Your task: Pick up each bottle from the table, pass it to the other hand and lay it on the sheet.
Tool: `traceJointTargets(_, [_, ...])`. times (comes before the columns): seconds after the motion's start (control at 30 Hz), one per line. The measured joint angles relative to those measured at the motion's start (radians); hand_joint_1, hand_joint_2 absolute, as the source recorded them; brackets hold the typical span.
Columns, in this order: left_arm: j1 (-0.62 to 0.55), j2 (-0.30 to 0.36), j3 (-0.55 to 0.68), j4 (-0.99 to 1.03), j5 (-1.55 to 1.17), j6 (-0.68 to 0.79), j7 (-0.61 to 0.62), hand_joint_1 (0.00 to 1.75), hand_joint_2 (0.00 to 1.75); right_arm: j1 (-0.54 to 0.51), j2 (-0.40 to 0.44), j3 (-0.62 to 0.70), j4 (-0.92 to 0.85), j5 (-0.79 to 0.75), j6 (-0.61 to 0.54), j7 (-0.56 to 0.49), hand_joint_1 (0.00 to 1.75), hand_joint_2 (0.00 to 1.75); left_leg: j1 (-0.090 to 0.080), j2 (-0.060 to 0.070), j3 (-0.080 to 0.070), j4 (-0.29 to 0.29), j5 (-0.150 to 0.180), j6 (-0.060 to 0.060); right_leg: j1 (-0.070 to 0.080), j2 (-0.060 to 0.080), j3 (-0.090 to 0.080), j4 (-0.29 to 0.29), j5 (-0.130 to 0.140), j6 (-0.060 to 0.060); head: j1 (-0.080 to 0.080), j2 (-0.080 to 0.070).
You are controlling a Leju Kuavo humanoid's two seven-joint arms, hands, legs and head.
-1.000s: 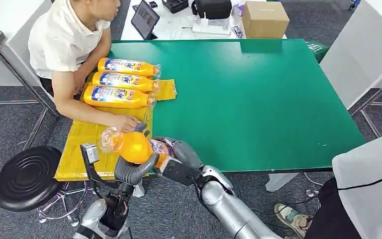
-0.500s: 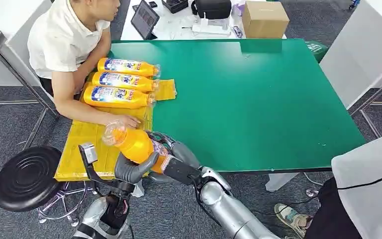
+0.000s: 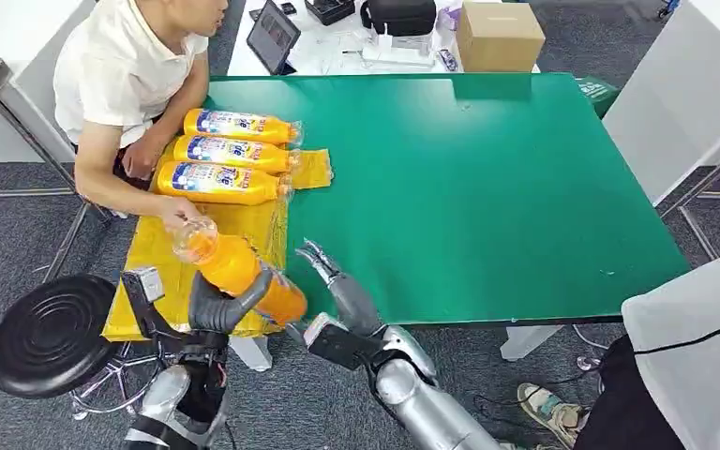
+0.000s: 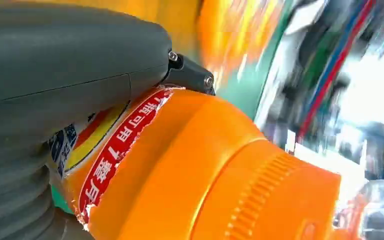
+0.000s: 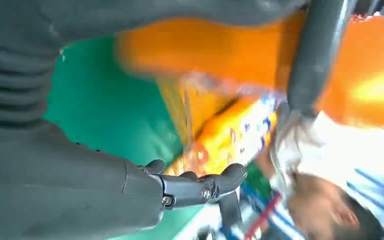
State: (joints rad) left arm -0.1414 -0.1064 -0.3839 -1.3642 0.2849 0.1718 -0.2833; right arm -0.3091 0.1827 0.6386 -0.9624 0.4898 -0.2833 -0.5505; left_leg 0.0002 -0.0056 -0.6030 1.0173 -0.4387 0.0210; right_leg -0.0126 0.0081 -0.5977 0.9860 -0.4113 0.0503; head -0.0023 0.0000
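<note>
Gripping the bottle over the sheet's near edge

Left hand (image 3: 214, 307) wraps the orange bottle (image 3: 234, 266) around its middle, holding it tilted above the near edge of the yellow sheet (image 3: 164, 251). A person's hand (image 3: 180, 217) touches the bottle's far end. Right hand (image 3: 336, 286), just beside the sheet over the green table (image 3: 487, 187), holds nothing, its fingers spread. Three more bottles (image 3: 225, 153) lie side by side on the sheet's far part.
</note>
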Motion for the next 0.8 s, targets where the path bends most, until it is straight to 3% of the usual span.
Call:
traceJointTargets(0.37, [-0.024, 0.019, 0.067, 0.018, -0.096, 0.064, -0.023, 1.75, 1.75, 0.042, -0.010, 0.004, -0.059, 0.020, -0.030, -0.005, 0.00, 0.00, 0.000, 0.000, 0.000, 0.000, 0.000, 0.000, 0.000, 0.000, 0.000, 0.000, 0.000, 0.000, 0.000, 0.000])
traceJointTargets(0.67, [-0.048, 0.024, 0.133, 0.018, -0.280, 0.155, -0.039, 1.75, 1.75, 0.072, -0.029, 0.016, -0.108, 0.127, -0.168, -0.018, 0.00, 0.00, 0.000, 0.000, 0.000, 0.000, 0.000, 0.000, 0.000, 0.000, 0.000, 0.000, 0.000, 0.000, 0.000, 0.000])
traceJointTargets(0.8, [-0.108, 0.034, 0.113, 0.070, -0.783, 0.310, 0.043, 1.75, 1.75, 0.080, -0.033, 0.017, -0.117, 0.127, -0.158, -0.033, 0.00, 0.00, 0.000, -0.001, 0.000, 0.000, 0.000, 0.000, 0.000, -0.001, 0.000, 0.000, 0.000, 0.000, 0.000, 0.000])
